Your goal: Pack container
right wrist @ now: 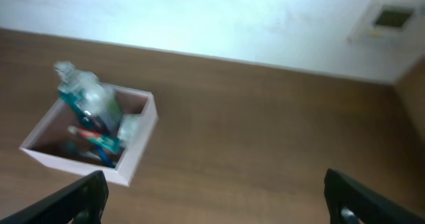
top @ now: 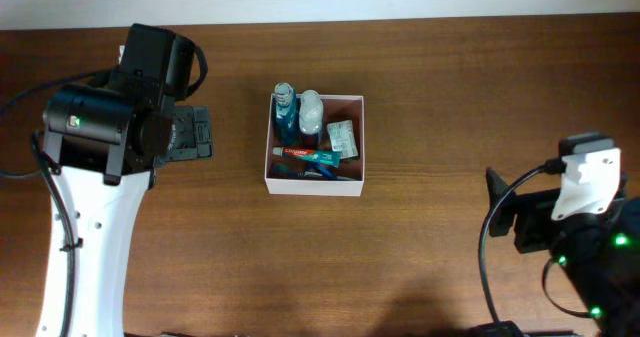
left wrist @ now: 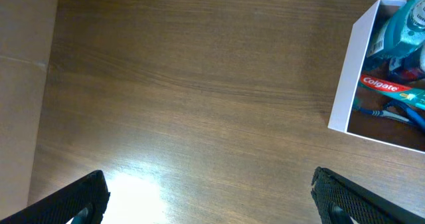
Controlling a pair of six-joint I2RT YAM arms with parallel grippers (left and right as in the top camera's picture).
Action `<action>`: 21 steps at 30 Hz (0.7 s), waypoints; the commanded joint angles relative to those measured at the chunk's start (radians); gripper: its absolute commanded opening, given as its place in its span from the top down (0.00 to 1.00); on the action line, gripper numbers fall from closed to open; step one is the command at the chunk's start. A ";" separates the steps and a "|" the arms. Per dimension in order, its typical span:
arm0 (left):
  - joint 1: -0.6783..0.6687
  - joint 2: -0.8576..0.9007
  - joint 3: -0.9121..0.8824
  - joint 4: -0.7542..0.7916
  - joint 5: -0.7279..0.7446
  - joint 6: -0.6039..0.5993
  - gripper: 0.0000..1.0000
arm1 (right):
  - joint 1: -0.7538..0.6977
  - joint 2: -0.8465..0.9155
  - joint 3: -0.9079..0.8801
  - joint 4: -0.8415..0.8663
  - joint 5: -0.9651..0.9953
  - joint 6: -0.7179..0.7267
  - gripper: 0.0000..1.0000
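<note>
The left gripper point(left wrist: 209, 179) and right gripper point(right wrist: 214, 179) hang empty, fingers spread, well apart from the container point(top: 267, 142) already holding bottles point(top: 286, 105) and toothpaste point(top: 312, 156); packing looks finished.

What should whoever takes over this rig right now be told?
Left claw: open, empty, over bare table to the left of the box.
Right claw: open, empty, well off to the box's right.
Box: mid-table, holding two bottles, toothpaste and a small packet.
Done: those items are packed.
Left: no loose item shows in any view, so packing looks finished. Probably just park the arms.
</note>
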 commanded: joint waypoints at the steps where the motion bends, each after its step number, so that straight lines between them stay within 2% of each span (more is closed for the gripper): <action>1: -0.003 -0.015 0.003 0.000 -0.014 0.008 0.01 | -0.044 -0.097 -0.181 0.043 -0.079 0.008 0.01; 9: -0.003 -0.015 0.003 0.000 -0.014 0.008 0.01 | -0.055 -0.436 -0.798 0.325 -0.131 0.013 0.01; 15: -0.003 -0.015 0.003 0.000 -0.014 0.008 0.01 | -0.055 -0.597 -1.011 0.425 -0.130 0.045 0.01; 21: -0.003 -0.015 0.003 -0.001 -0.014 0.008 0.01 | -0.055 -0.684 -1.111 0.451 -0.130 0.098 0.01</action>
